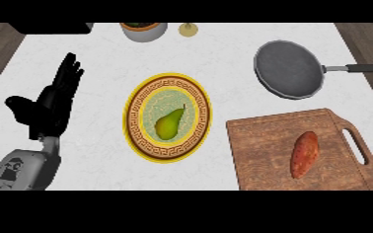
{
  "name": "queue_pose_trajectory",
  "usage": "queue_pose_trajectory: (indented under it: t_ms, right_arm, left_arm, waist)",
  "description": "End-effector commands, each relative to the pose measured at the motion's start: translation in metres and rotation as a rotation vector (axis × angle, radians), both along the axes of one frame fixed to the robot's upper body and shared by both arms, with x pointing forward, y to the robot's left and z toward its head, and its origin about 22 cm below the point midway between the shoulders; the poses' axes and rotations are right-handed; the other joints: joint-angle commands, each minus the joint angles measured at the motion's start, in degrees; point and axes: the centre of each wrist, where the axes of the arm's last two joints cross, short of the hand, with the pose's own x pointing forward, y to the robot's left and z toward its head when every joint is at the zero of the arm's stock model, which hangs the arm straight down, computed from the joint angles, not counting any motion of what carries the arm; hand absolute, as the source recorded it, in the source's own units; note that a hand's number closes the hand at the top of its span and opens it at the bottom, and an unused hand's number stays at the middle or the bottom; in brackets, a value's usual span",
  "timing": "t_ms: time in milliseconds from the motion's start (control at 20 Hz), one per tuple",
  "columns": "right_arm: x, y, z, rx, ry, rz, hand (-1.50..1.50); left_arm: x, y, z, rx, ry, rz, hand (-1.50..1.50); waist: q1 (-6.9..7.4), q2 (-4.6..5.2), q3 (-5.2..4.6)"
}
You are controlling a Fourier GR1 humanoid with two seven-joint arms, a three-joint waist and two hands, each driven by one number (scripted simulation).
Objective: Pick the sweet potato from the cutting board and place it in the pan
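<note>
An orange-red sweet potato (pixel 304 154) lies on the wooden cutting board (pixel 258 153) at the lower right of the head view. Beyond the board, at the upper right, sits a grey pan (pixel 287 69) with nothing in it, its dark handle pointing right. My left hand (pixel 51 103) rests open at the left edge, fingers up, far from the board. My right hand does not show.
A yellow patterned plate (pixel 138 109) with a green pear (pixel 169 123) on it stands in the middle of the white counter. At the back edge are a grey pot with a plant (pixel 143 30) and a small pale object (pixel 188 29).
</note>
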Motion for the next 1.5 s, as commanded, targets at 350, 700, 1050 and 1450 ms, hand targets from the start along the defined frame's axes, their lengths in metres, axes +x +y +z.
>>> queue_pose_trajectory:
  t_ms: [350, 700, 1050, 1450]
  right_arm:
    - [0.008, 0.058, 0.000, 0.058, 0.081, 0.153, -1.50]
    - [0.009, 0.089, -0.014, 0.020, 0.188, 0.067, -1.50]
    - [0.008, 0.084, -0.038, -0.033, 0.225, -0.043, -1.50]
    - [0.036, 0.080, -0.070, -0.052, 0.307, 0.035, -1.50]
  left_arm:
    - [0.007, -0.003, -0.004, 0.010, -0.012, -0.002, 0.00]
    - [0.012, 0.003, 0.003, 0.002, -0.006, 0.001, 0.00]
    - [-0.006, 0.005, -0.011, -0.009, -0.009, 0.004, 0.00]
    - [0.006, -0.021, -0.007, -0.009, -0.008, -0.011, 0.00]
  waist:
    - [-0.02, 0.03, 0.05]
    - [0.00, 0.05, 0.06]
    - [0.12, 0.04, 0.06]
    - [0.17, 0.08, 0.08]
